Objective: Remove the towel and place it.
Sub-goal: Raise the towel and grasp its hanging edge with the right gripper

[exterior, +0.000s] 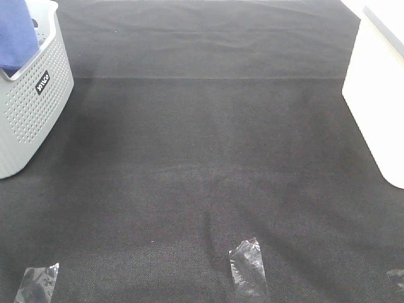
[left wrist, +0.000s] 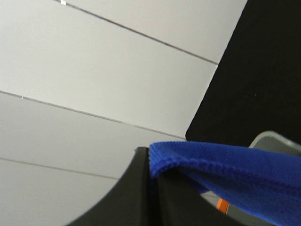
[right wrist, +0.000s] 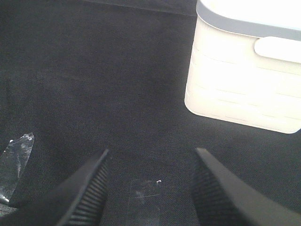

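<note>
Overhead, the towel (exterior: 14, 35) stands up out of a grey perforated basket (exterior: 31, 107) at the upper left of the frame. Its blue cloth runs off the top edge, so it is probably held from above. Seen close up, its stitched hem lies against the dark finger of the left gripper (left wrist: 153, 190) — those jaws pinch it. The right gripper (right wrist: 150, 188) hovers with its jaws about half open over the dark table (exterior: 202, 158), near a white bin (right wrist: 244, 84) — seemingly free to take the cloth.
</note>
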You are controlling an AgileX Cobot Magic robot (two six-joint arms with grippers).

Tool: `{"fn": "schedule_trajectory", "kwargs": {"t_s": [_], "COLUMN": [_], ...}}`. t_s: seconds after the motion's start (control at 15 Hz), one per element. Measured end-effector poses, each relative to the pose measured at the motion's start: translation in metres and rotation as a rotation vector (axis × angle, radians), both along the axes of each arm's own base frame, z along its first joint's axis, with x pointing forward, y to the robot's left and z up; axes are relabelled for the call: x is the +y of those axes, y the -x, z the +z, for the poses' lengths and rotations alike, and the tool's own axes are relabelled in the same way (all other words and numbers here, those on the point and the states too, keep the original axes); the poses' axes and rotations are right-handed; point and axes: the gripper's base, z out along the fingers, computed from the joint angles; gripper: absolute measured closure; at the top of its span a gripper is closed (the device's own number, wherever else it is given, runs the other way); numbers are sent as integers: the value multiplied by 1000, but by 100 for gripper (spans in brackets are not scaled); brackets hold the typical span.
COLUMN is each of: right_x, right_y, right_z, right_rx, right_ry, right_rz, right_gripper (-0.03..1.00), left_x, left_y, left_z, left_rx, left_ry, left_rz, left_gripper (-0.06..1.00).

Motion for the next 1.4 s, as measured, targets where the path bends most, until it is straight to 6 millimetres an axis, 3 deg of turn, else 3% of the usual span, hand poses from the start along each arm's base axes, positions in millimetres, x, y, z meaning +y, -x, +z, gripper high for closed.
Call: {"fn": "schedule_trajectory", "kwargs": {"t_s": [0.13, 0.27, 0.53, 0.67, 0.93, 1.13, 1.4], "right_x": [1, 9, 37, 48, 74, 97, 111], "right_y": [-3, -19, -87, -127, -191, -226, -264], "right_z": [0, 9, 22, 15, -15, -4, 4], "right_rx": [19, 40, 1, 18, 96, 36, 34], "right_ry": [-6, 8, -28, -15, -70, -219, -345], "right_rz": [8, 88, 346, 440, 699, 944, 1139], "right_gripper": [42, 42, 42, 42, 42, 42, 42], "left_x": [-31, -63, -111, -129, -148, -157, -162], "left_y": [7, 19, 34, 40, 52, 61, 67], "left_z": [-2, -3, -13, -18, -22, -22, -25], "left_rx": [5, 9, 43, 35, 13, 3, 5], "left_ry": [-3, -6, -31, -109, -183, -225, -280], "left_rz": [-108, -224, -381, -450, -528, -575, -629], "left_gripper": [94, 94, 94, 94, 94, 94, 94]}}
